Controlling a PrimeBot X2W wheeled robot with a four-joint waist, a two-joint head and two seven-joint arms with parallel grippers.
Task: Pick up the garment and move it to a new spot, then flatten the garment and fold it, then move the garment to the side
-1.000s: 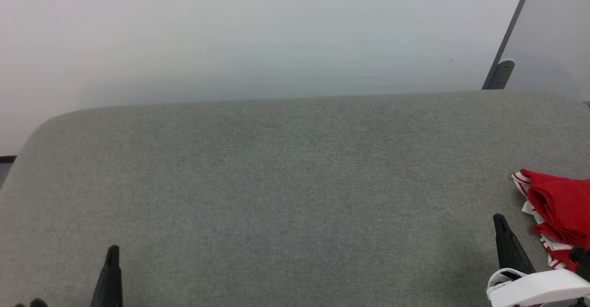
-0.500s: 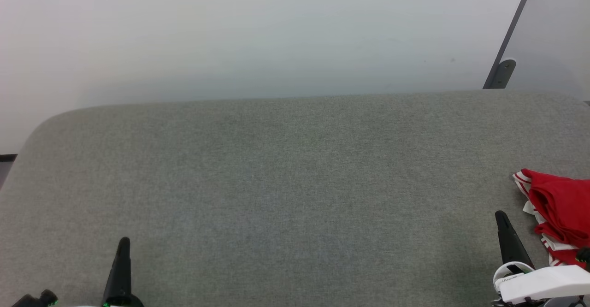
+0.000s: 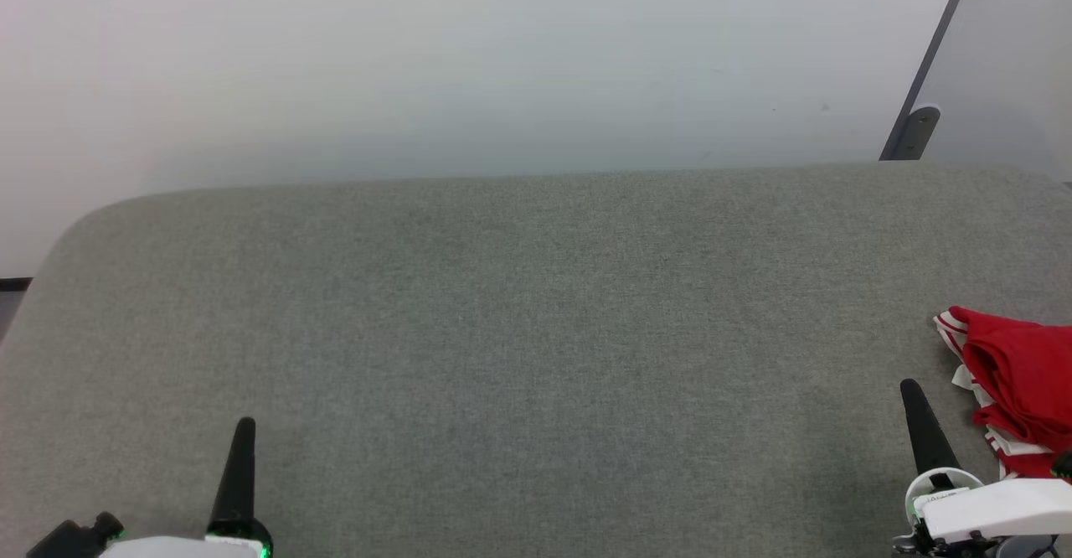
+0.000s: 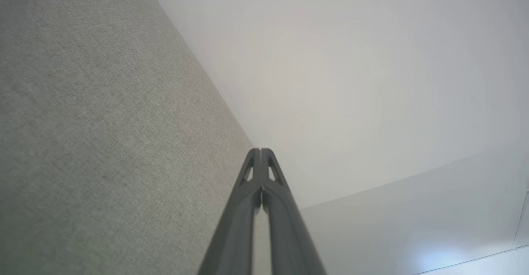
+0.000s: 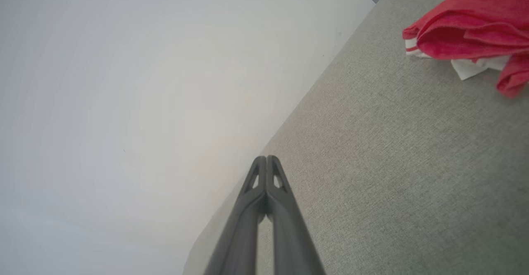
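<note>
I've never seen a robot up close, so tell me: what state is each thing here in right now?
garment: bunched up, lying on the grey surface, not held
left gripper: shut, empty
right gripper: shut, empty

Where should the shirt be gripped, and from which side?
Probably the bunched red fold on the shirt nearest the right hand, coming from the left. The shirt lies crumpled, and that fold stands up off the grey surface, giving a ridge to pinch.
</note>
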